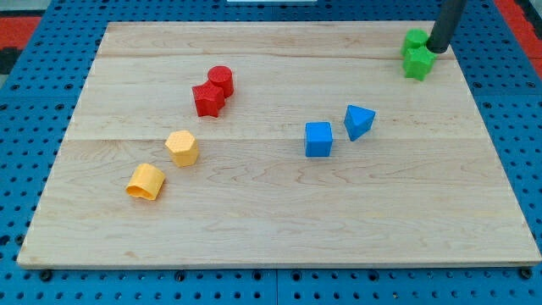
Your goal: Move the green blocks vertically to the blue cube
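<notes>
My tip [438, 48] sits at the view's top right corner of the bench [279, 229], touching or just beside the right side of the two green blocks [416, 52], which are stacked close together, one behind the other, shapes hard to make out. There is no pincer on this rig, only the rod, so nothing spreads or pinches here. The blue cube [318, 139] waits well apart, down and to the view's left, with a blue wedge-like block [359, 121] just beside it on its right. Here's the danger: the greens sit near the bench's top and right edges, and a push from the wrong side could slide one off the board. They could also split, since a rod touching one block off-centre tends to spin it away from its partner. The wedge may get knocked too if the path runs straight. The lane between greens and cube looks blocked by the wedge; the red pair [212, 91] and yellow pair [164, 164] lie far left, out of the way.
</notes>
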Controlling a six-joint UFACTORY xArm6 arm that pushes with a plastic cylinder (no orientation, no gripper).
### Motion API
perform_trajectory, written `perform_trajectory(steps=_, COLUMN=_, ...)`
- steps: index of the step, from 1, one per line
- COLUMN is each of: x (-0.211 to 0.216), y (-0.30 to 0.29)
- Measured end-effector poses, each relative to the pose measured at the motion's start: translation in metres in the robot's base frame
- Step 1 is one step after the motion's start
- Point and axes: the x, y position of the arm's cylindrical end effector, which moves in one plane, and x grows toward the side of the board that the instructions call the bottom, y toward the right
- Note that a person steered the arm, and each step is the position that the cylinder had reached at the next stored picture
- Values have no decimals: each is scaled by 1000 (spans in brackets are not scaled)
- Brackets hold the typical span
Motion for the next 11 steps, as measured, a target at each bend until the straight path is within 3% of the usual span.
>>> perform_trajectory(steps=1, x=-27, y=-67)
perform_trajectory(steps=2, x=-35, y=-96)
perform_trajectory(steps=3, x=-13, y=-2)
perform_trajectory(steps=4, x=30, y=57)
perform_trajectory(steps=5, x=45, y=-16)
perform_trajectory(steps=6, x=-8, y=-118)
perform_trajectory(steps=7, x=-16, y=-125)
perform_trajectory(steps=8, x=-8, y=-74)
perform_trajectory(steps=9, x=-39, y=-63)
perform_trajectory(steps=10, x=-67, y=-75)
perform_trajectory(steps=11, x=-61, y=-138)
